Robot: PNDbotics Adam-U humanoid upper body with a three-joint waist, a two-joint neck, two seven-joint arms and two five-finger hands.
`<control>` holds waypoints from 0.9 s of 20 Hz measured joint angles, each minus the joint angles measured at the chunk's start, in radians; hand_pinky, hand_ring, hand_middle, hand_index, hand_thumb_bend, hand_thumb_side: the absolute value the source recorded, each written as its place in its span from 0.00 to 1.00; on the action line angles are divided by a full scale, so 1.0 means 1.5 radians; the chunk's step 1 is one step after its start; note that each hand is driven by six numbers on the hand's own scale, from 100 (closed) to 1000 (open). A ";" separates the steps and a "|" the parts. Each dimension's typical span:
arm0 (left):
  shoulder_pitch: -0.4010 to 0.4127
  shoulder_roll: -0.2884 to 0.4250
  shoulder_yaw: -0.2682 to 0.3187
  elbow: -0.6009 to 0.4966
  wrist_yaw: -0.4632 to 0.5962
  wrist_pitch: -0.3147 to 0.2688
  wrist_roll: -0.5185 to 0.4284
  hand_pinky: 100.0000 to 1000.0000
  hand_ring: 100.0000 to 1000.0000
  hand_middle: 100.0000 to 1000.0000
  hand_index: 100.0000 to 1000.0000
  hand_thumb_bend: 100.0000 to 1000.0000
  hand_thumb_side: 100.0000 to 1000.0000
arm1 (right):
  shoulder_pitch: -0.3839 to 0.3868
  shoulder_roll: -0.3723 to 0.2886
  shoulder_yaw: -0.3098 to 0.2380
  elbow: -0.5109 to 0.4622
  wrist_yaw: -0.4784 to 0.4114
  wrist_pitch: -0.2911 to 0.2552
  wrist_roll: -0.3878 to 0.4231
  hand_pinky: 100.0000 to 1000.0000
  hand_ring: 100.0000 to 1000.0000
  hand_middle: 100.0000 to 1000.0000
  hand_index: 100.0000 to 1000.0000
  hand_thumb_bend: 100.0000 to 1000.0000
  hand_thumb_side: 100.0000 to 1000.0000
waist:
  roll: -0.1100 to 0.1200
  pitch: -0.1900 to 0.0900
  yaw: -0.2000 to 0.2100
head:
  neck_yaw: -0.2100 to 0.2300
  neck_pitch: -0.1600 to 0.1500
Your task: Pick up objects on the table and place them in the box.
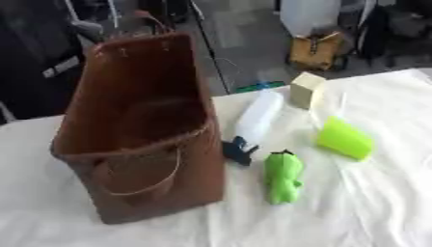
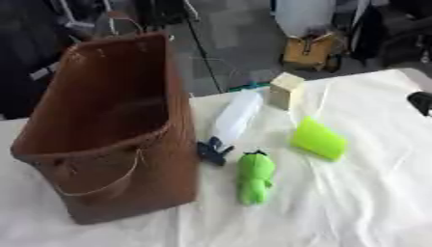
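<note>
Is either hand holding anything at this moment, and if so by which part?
Nothing is held. The white bottle, green toy, green cup and pale block all lie untouched on the table beside the brown bag.

Beyond the far edge of my surface [image 1: 371, 212], draped in white cloth, a yellow-brown bag [image 1: 319, 49] sits on the grey floor [image 1: 245, 43]. A white rounded thing [image 2: 305, 14] stands just behind it. Dark equipment [image 1: 33, 53] fills the far left.
</note>
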 measured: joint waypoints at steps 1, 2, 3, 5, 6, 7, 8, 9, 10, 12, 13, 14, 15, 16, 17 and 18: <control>0.000 0.000 0.000 0.000 0.000 0.000 0.000 0.66 0.69 0.75 0.70 0.00 0.75 | -0.004 0.004 0.004 0.009 0.002 -0.004 0.006 1.00 1.00 0.94 0.96 0.08 0.93 | 0.000 0.000 0.001 | 0.000 -0.001; 0.000 0.000 0.000 0.000 0.000 0.000 -0.001 0.66 0.69 0.75 0.70 0.00 0.75 | -0.008 0.008 0.009 0.019 0.004 -0.008 0.013 1.00 1.00 0.94 0.96 0.08 0.93 | 0.000 0.000 0.002 | 0.000 -0.002; 0.000 0.000 0.000 0.000 0.000 0.000 -0.001 0.66 0.69 0.75 0.70 0.00 0.75 | -0.015 0.014 0.013 0.029 0.005 -0.012 0.019 1.00 1.00 0.94 0.96 0.08 0.93 | 0.000 0.000 0.002 | 0.000 -0.003; 0.000 0.000 0.000 0.000 0.000 0.001 -0.002 0.66 0.69 0.76 0.70 0.00 0.75 | -0.026 0.023 0.019 0.048 0.007 -0.020 0.030 1.00 1.00 0.94 0.96 0.08 0.93 | 0.000 0.000 0.002 | 0.000 -0.005; 0.000 0.000 0.000 0.000 0.000 0.001 -0.003 0.66 0.69 0.76 0.70 0.00 0.75 | -0.030 0.027 0.022 0.055 0.007 -0.023 0.034 1.00 1.00 0.94 0.96 0.07 0.94 | 0.000 0.000 0.002 | 0.000 -0.005; 0.000 0.000 -0.001 0.000 0.000 0.001 -0.003 0.66 0.69 0.76 0.70 0.00 0.75 | -0.036 0.031 0.025 0.063 0.009 -0.026 0.038 1.00 1.00 0.95 0.97 0.07 0.93 | 0.000 0.000 0.002 | 0.000 -0.005; -0.001 0.000 -0.002 0.000 0.000 0.001 -0.004 0.66 0.69 0.76 0.70 0.00 0.74 | -0.046 0.037 0.030 0.073 0.013 -0.030 0.044 1.00 1.00 0.96 0.97 0.06 0.94 | 0.000 0.000 0.003 | 0.000 -0.005; -0.001 0.000 -0.003 0.000 0.000 0.001 -0.004 0.66 0.69 0.76 0.70 0.00 0.74 | -0.057 0.044 0.036 0.084 0.017 -0.035 0.049 1.00 1.00 0.96 0.97 0.06 0.94 | 0.000 0.000 0.003 | 0.000 -0.005; -0.002 0.000 -0.004 0.000 0.000 0.001 -0.005 0.66 0.69 0.76 0.70 0.00 0.74 | -0.069 0.052 0.042 0.095 0.021 -0.040 0.052 1.00 1.00 0.96 0.97 0.06 0.93 | 0.000 0.000 0.003 | 0.000 -0.006; -0.002 0.000 -0.004 0.000 0.000 0.001 -0.006 0.66 0.69 0.76 0.70 0.00 0.74 | -0.088 0.067 0.055 0.114 0.029 -0.049 0.054 1.00 1.00 0.97 0.98 0.07 0.94 | 0.000 0.000 0.003 | 0.000 -0.006; -0.002 0.000 -0.004 0.000 0.000 0.000 -0.006 0.66 0.69 0.76 0.70 0.00 0.74 | -0.096 0.073 0.061 0.122 0.033 -0.052 0.051 1.00 1.00 0.97 0.99 0.07 0.94 | 0.000 0.000 0.003 | -0.001 -0.006; -0.002 0.000 -0.004 0.000 0.000 0.000 -0.006 0.66 0.69 0.76 0.70 0.00 0.74 | -0.104 0.079 0.067 0.129 0.038 -0.055 0.048 1.00 1.00 0.97 0.99 0.09 0.96 | 0.000 0.000 0.003 | -0.001 -0.006; -0.002 0.000 -0.004 0.000 0.000 0.000 -0.007 0.66 0.69 0.76 0.70 0.00 0.74 | -0.109 0.084 0.073 0.136 0.044 -0.058 0.045 1.00 1.00 0.97 1.00 0.11 0.96 | 0.000 0.000 0.003 | -0.001 -0.006; -0.002 0.000 -0.005 0.000 0.000 0.000 -0.007 0.66 0.69 0.76 0.70 0.00 0.74 | -0.114 0.090 0.078 0.143 0.051 -0.061 0.042 1.00 1.00 0.97 1.00 0.13 0.95 | 0.000 0.000 0.003 | -0.001 -0.006; -0.003 0.000 -0.005 0.000 0.001 0.000 -0.007 0.66 0.69 0.76 0.70 0.00 0.74 | -0.118 0.097 0.083 0.150 0.057 -0.063 0.040 1.00 1.00 0.97 1.00 0.15 0.95 | 0.000 0.000 0.004 | -0.001 -0.006; -0.003 0.000 -0.006 0.000 0.001 0.000 -0.007 0.66 0.69 0.76 0.70 0.00 0.74 | -0.121 0.103 0.087 0.157 0.062 -0.064 0.039 1.00 1.00 0.97 1.00 0.15 0.94 | 0.001 0.000 0.004 | -0.002 -0.006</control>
